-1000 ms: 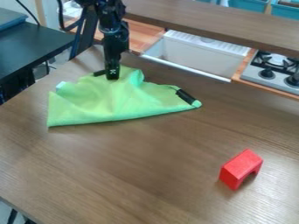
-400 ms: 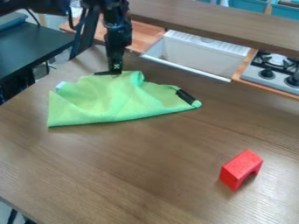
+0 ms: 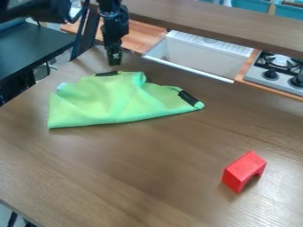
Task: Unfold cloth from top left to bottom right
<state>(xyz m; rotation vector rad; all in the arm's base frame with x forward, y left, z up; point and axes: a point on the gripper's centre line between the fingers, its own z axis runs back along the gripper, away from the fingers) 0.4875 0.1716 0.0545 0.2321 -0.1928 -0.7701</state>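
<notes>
one cloth: bright green (image 3: pixel 112 104), soft and rumpled, at the upper left of the tabletop, folded into a rough wedge with creases across its middle
cloth edges: a dark strip (image 3: pixel 107 73) on the top edge, a black band (image 3: pixel 188 98) near the right tip, a small whitish tab (image 3: pixel 61 87) at the left
gripper: black (image 3: pixel 114 59), hanging down just beyond the cloth's top edge; i cannot tell whether it is spread or pressed together
tabletop: brown, streaked wood grain (image 3: pixel 148 164) with a soft sheen
block: red, smooth, with an arched cutout (image 3: pixel 243 171), at the lower right, well apart from the cloth
sink: pale, boxy basin (image 3: pixel 204 55), ribbed along its far side
stove: dark grate and knobs on a grey top (image 3: pixel 254 74)
bins: blue (image 3: pixel 251 5), at the top right; contents unclear
</notes>
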